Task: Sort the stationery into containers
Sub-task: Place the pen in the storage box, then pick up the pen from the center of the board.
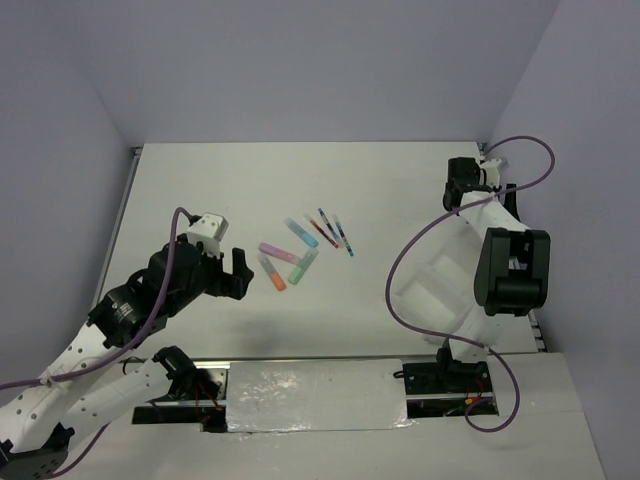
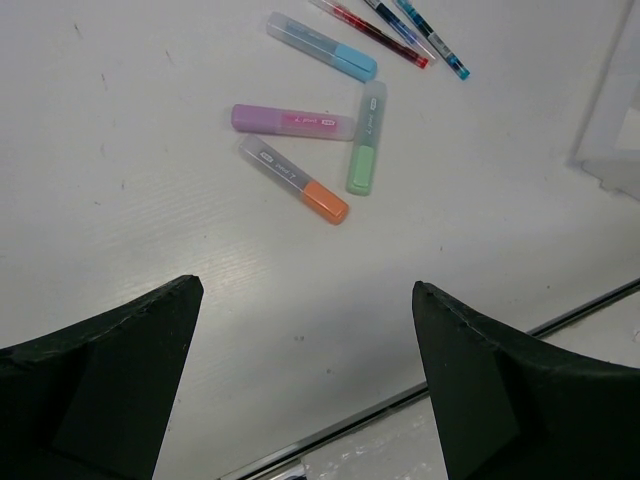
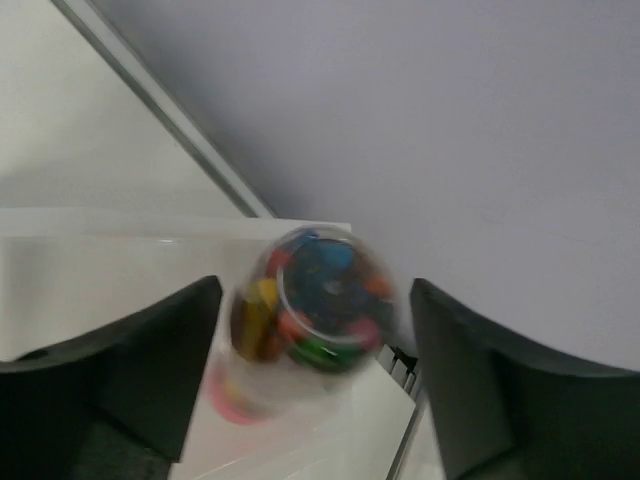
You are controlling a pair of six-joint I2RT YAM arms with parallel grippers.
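Observation:
Several short highlighters lie loose mid-table: purple (image 1: 275, 250) (image 2: 293, 121), blue (image 1: 296, 230) (image 2: 322, 46), green (image 1: 303, 266) (image 2: 366, 152) and orange (image 1: 272, 272) (image 2: 293, 179). Beside them lie a thin red pen (image 1: 320, 232) (image 2: 372, 22) and blue pens (image 1: 340, 236) (image 2: 432, 38). My left gripper (image 1: 238, 275) (image 2: 306, 286) hovers open just left of them, holding nothing. The translucent white tray (image 1: 440, 285) (image 3: 80, 270) lies at the right. Over its far end, my right gripper (image 1: 460, 195) (image 3: 315, 300) stands open around a blurred stubby clear tube (image 3: 310, 320) with a pink end and coloured contents. A gap shows on the tube's right side.
The table's near edge with its metal strip (image 2: 400, 400) runs just below the left gripper. The back wall and side walls close in the table. The right arm's purple cable (image 1: 400, 270) loops over the tray's left side.

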